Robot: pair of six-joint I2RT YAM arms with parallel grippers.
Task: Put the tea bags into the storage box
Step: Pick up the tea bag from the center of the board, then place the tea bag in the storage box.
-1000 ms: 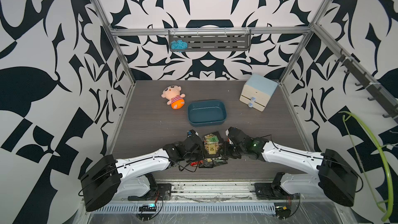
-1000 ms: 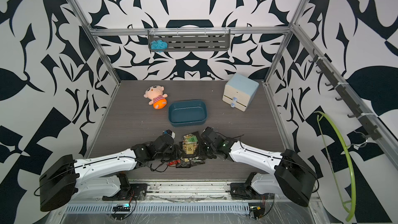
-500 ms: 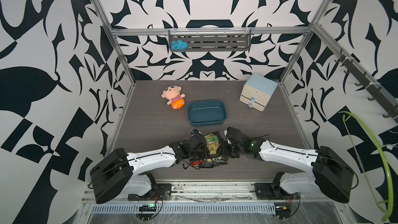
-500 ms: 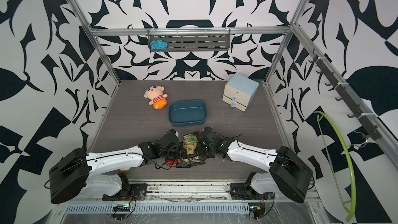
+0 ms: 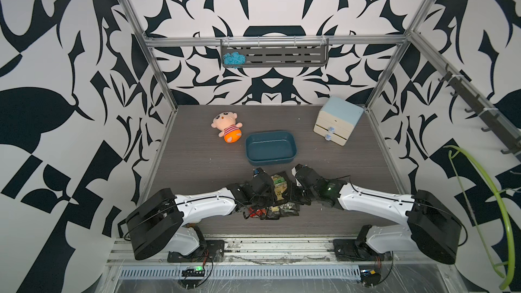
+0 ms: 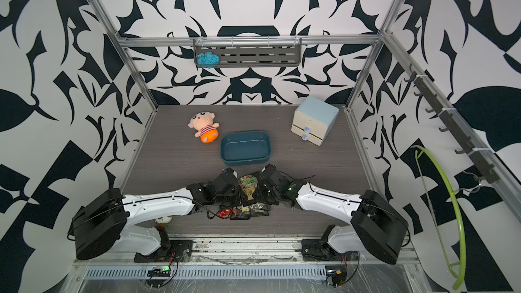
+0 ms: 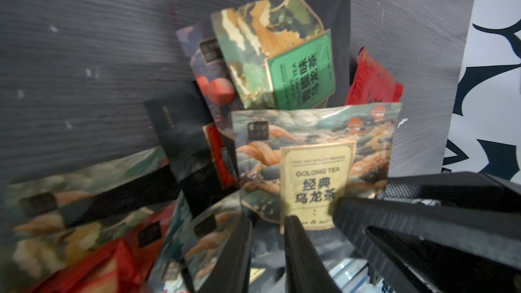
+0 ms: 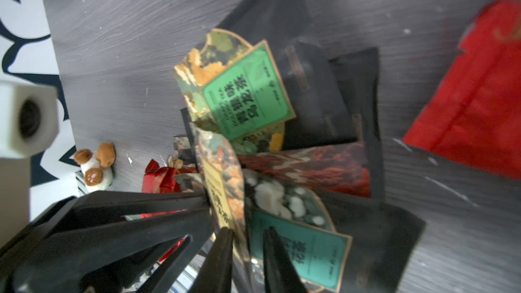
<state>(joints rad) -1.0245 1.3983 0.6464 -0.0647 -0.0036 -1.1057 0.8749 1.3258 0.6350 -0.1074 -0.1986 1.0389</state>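
Tea bags (image 5: 279, 193) lie in one overlapping heap at the near middle of the tabletop (image 5: 197, 164). All of them are outside the storage box (image 5: 270, 161), which sits just beyond the heap with its floor bare. Both arms reach in low from either side and cover the heap's flanks in both top views. One plush doll (image 5: 227, 128) lies far-left of the box, and one cream two-drawer cabinet (image 5: 338, 121) stands far-right. One small paw-footed toy (image 6: 163, 219) rests under the left arm. On the back wall hangs one slotted rack (image 5: 275, 56) holding a blue yarn ball (image 5: 234, 59).

The left wrist view shows at least eight sachets, but the blurred ones overlap too much for a firm count. A tan-labelled sachet (image 7: 315, 170) reads "OOLONG TEA" above 经典乌龙茶. A green-labelled sachet (image 7: 298, 80) bears Chinese characters and small print too blurred to read. A red sachet (image 7: 372, 85) peeks out beside them.

The left gripper (image 7: 267, 221) has its jaws a narrow gap apart at the tan sachet's lower edge. The right gripper (image 8: 248, 231) is just as narrow, with that sachet's edge running into the gap — whether either one actually pinches, I cannot tell.
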